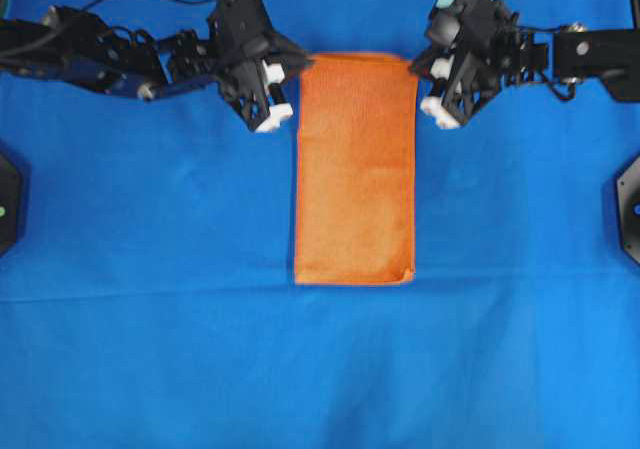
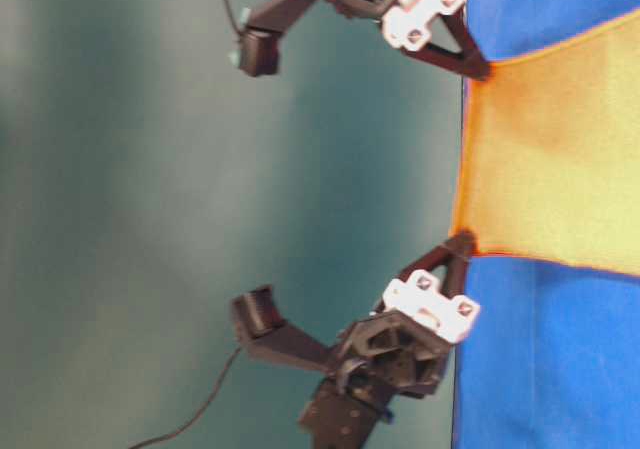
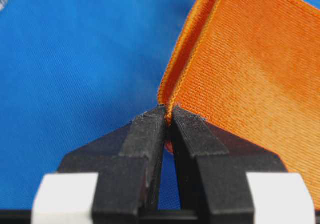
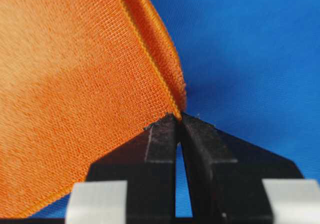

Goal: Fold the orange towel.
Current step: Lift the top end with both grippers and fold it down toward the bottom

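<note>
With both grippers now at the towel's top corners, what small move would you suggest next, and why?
Probably lift both corners together and carry them toward the near edge. The left gripper and right gripper are each shut on a far corner of the orange towel, which is already a long folded strip on the blue cloth, so halving its length looks like the next fold.

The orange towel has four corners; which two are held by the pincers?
The two corners at the top of the overhead view: left pincer and right pincer each pinch one corner of the orange towel. The bottom two corners lie free on the blue cloth.
</note>
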Controlling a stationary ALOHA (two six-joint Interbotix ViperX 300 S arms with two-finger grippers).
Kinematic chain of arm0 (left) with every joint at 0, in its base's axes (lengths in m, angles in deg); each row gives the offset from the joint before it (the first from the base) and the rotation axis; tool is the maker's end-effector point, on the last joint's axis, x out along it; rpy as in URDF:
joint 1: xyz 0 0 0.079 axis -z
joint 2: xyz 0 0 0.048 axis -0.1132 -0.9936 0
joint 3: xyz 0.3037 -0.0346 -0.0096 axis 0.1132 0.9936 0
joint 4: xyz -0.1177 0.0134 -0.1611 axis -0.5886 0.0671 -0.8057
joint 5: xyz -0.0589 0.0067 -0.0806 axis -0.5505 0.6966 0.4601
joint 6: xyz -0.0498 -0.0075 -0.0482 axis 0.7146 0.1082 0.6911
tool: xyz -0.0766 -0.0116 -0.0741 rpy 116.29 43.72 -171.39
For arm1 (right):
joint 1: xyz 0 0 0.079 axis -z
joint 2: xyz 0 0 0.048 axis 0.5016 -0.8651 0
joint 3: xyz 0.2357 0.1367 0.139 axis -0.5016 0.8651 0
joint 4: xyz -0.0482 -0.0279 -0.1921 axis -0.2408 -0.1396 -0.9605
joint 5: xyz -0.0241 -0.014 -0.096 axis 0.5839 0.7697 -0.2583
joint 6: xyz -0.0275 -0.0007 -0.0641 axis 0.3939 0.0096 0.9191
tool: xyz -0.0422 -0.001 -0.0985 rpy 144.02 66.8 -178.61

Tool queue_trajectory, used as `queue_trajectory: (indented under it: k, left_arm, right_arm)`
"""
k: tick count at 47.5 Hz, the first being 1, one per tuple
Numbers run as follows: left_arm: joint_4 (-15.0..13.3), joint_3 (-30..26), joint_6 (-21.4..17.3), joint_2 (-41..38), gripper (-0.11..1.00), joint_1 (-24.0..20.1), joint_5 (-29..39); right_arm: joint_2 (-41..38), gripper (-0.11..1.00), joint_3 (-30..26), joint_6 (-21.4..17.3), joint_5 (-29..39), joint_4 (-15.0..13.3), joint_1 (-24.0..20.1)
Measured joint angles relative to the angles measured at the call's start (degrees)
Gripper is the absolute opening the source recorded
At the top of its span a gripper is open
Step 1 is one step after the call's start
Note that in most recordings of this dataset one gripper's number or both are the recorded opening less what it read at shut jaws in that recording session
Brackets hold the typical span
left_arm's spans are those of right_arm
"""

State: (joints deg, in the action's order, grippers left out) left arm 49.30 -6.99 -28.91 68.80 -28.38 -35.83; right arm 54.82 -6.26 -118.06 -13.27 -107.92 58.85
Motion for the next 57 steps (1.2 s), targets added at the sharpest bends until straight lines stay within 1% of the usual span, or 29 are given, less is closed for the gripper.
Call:
queue_trajectory:
  k: [6, 14, 19, 23, 30, 35, 40, 44, 51, 57]
  left_arm:
    - [-0.1, 0.0, -0.9, 1.3, 0.03, 0.0, 1.1]
    - [0.0, 0.1, -0.9, 1.5, 0.03, 0.4, 1.4]
    - [0.0, 0.4, -0.9, 2.1, 0.03, 1.7, 2.2]
    - [0.0, 0.9, -1.0, 4.0, 0.03, 3.3, 3.9]
    - [0.0, 1.9, -1.0, 8.5, 0.03, 7.9, 6.9]
    - [0.0, 3.0, -1.0, 10.8, 0.03, 10.6, 7.8]
    - [-0.1, 4.3, 0.2, 11.9, 0.03, 13.3, 8.5]
    - [-0.1, 4.9, 0.1, 12.0, 0.03, 15.7, 9.3]
    - [0.0, 5.0, 1.7, 12.0, 0.03, 20.6, 10.7]
    - [0.0, 5.0, 2.5, 10.0, 0.03, 22.8, 10.8]
  right_arm:
    - [2.4, 0.04, 0.0, 0.0, 0.4, 0.0, 0.0]
    - [3.3, 0.04, 0.5, -0.3, 0.5, 0.0, -0.4]
    - [4.0, 0.04, 1.1, -0.7, 0.7, 0.1, -1.8]
    - [5.4, 0.04, 1.9, -1.1, 1.2, 0.3, -3.4]
    - [10.0, 0.04, 4.1, -2.4, 4.0, 1.6, -8.2]
    - [13.0, 0.04, 5.3, -3.6, 6.2, 2.6, -11.4]
    - [15.2, 0.04, 6.4, -5.2, 8.1, 3.6, -15.8]
    - [15.6, 0.04, 6.9, -7.0, 9.1, 4.1, -19.2]
    - [15.1, 0.04, 7.1, -9.9, 10.8, 4.4, -24.1]
    - [12.7, 0.04, 7.1, -11.8, 11.3, 4.5, -26.6]
